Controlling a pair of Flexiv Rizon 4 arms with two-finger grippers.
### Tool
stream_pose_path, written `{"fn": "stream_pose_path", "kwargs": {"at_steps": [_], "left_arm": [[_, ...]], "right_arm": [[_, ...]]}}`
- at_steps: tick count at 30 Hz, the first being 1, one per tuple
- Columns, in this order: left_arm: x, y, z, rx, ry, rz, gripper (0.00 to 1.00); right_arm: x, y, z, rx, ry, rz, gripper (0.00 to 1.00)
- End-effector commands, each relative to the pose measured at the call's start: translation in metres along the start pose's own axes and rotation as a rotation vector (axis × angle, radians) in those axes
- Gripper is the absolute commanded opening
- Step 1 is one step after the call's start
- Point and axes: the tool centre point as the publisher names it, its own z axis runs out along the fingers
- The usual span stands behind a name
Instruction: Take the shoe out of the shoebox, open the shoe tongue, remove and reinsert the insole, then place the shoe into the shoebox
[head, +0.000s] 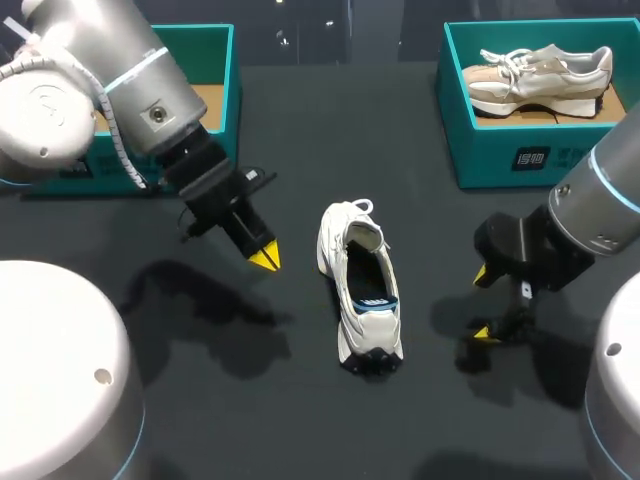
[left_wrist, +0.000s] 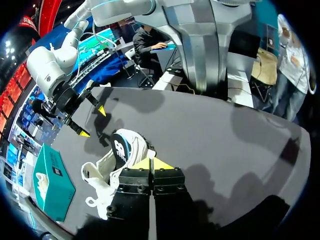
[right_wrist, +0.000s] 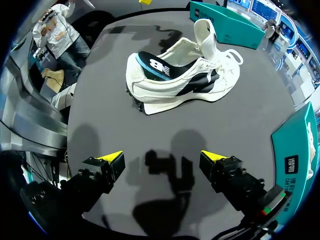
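Note:
A white shoe (head: 360, 290) lies on the dark table's middle, toe toward the back. Its tongue stands up, and a dark insole with a blue edge shows inside. My left gripper (head: 265, 258) hangs to the shoe's left, yellow tips pressed together on nothing. In the left wrist view these shut tips (left_wrist: 152, 163) sit just beside the shoe (left_wrist: 112, 165). My right gripper (head: 481, 302) stands open to the shoe's right, low over the table. From the right wrist, the shoe (right_wrist: 180, 75) lies ahead of the wide-open gripper (right_wrist: 162, 157), well apart from it.
An open teal shoebox (head: 228, 70) stands at the back left, partly behind my left arm. A second teal shoebox (head: 500, 155) at the back right holds a beige shoe (head: 540, 75). Bare dark table lies around the white shoe.

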Motion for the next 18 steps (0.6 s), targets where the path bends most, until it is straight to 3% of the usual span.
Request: {"fn": "stream_pose_path", "kwargs": {"at_steps": [1,7,18], "left_arm": [[-0.012,-0.003,0.01,-0.035,0.082,0.05,0.0],[-0.021,-0.006,0.01,-0.068,0.138,0.121,0.0],[-0.042,-0.012,0.023,-0.142,0.232,0.242,0.0]], "right_arm": [[0.001,-0.018,-0.014,0.017,0.015,0.025,1.0],[0.0,-0.052,-0.032,0.034,0.005,0.08,1.0],[-0.003,-0.074,-0.044,-0.016,-0.038,0.121,1.0]]}}
